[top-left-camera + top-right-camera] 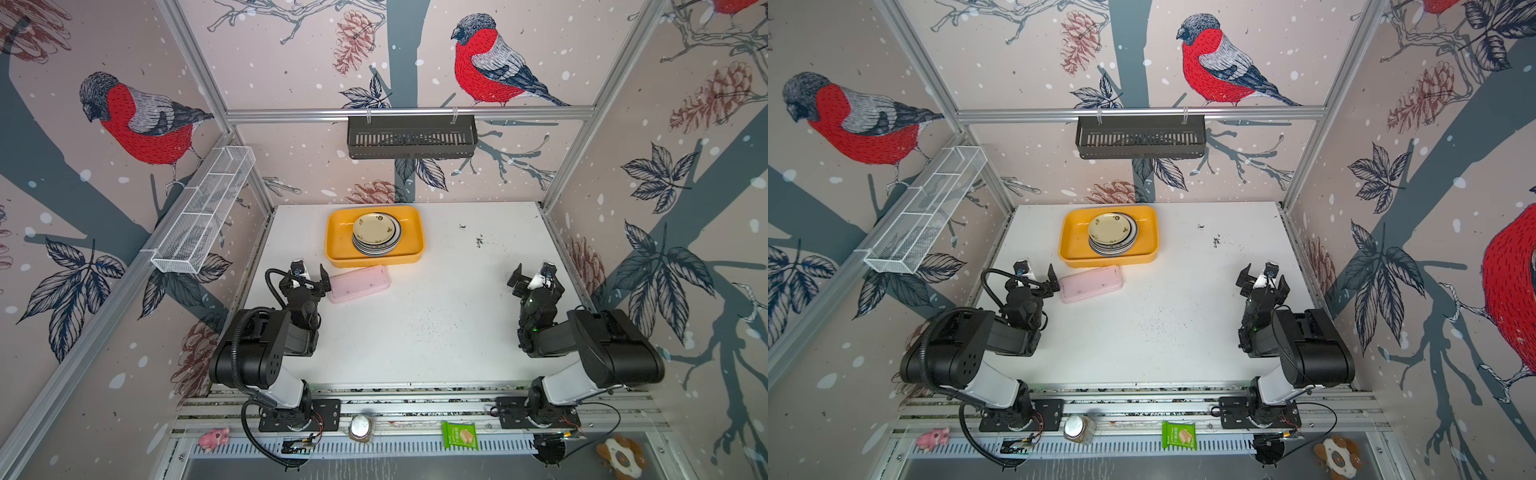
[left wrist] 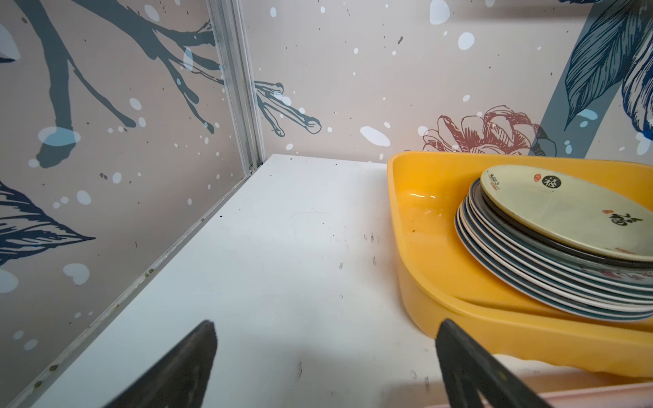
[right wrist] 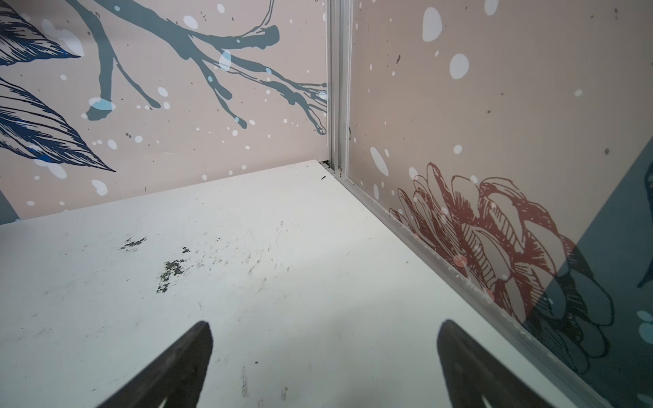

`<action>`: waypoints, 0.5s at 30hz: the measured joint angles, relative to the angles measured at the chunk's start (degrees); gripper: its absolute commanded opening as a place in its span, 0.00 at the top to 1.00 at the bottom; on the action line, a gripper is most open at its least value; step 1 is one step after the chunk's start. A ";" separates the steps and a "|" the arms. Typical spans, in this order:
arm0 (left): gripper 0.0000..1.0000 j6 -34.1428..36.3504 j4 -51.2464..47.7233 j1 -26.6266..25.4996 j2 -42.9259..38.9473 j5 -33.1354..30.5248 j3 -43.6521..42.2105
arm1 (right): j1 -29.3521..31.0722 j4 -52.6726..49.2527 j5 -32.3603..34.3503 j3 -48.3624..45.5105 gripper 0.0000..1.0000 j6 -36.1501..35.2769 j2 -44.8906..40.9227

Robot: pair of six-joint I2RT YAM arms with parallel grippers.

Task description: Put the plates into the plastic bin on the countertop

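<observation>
All plates (image 1: 377,239) sat in one stack inside the plastic bin (image 1: 338,241), far and left of centre on the countertop (image 1: 436,332), with the cream plate (image 2: 565,212) on top. None lay loose on the table.

Left gripper (image 1: 311,274) hovered near the bin's near-left corner, jaws apart, empty. Right gripper (image 1: 533,277) was at the right, well apart from the bin, jaws apart, empty.

Judgement: the plates looked rigid, glossy, likely slippery and light. The thin rim edge looked like the only hold. Task appeared complete.
</observation>
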 measured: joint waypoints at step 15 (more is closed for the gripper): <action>0.03 0.28 -0.70 -0.79 0.02 -0.20 0.11 | 0.24 -0.04 -0.66 -0.11 0.00 0.15 0.02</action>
